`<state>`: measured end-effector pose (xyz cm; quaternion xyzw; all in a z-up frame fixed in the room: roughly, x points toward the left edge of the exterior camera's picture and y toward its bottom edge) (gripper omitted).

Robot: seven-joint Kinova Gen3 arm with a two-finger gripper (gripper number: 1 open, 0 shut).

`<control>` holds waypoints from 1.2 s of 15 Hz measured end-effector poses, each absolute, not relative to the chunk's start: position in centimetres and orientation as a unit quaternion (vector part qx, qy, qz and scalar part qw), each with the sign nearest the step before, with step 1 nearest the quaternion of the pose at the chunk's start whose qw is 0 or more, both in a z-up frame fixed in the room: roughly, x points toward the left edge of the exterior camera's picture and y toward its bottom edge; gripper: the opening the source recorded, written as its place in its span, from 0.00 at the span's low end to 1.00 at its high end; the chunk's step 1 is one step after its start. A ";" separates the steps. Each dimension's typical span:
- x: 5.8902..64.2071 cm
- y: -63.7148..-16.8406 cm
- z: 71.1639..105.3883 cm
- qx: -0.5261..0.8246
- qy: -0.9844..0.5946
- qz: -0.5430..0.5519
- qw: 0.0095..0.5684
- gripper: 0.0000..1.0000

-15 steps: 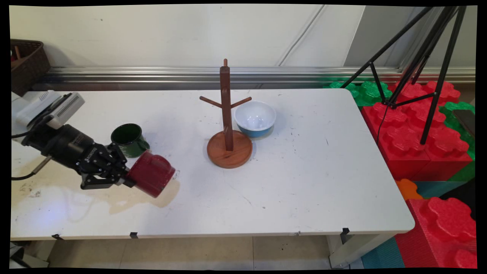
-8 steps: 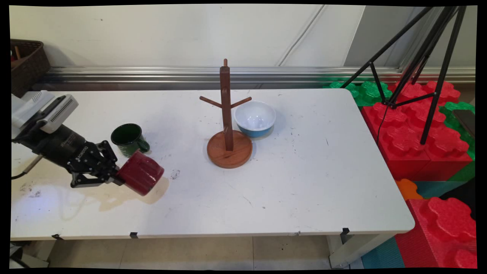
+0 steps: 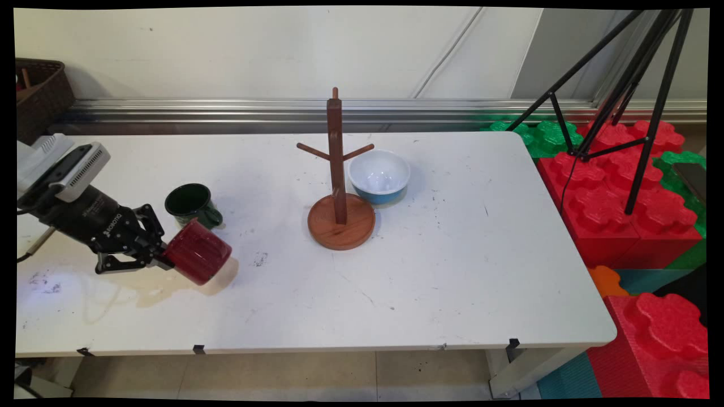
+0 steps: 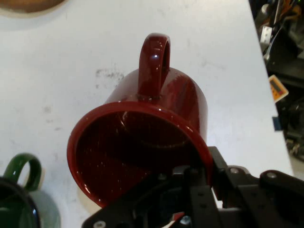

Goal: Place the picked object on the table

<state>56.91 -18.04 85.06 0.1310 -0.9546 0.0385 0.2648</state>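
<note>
The black two-finger gripper (image 3: 160,257) pinches the glossy dark-red ceramic mug's (image 3: 197,259) rim, a dark green enamel mug (image 3: 191,207) at its twelve o'clock on the white surface (image 3: 452,271).

Red mug (image 4: 156,123) in the tool (image 4: 199,185)
Clamped by its rim, mouth toward us, handle up; a green mug (image 4: 19,199) sits lower left on the white worktop (image 4: 71,61).

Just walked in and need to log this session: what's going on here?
The arm's claw is shut on the rim of a dark red mug, holding it tipped on its side just above the white table, handle upward in the hand view. A green mug stands upright close behind it. Farther right stand a wooden mug tree and a blue bowl with a white inside.
</note>
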 end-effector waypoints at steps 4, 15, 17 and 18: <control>57.3 -18.0 85.1 0.120 -0.962 0.049 0.241 0.00; 57.9 -16.6 85.0 0.083 -0.977 0.063 0.184 0.00; 57.9 -16.3 85.0 0.076 -0.979 0.067 0.176 0.00; 57.9 -16.3 85.0 0.074 -0.980 0.068 0.173 0.00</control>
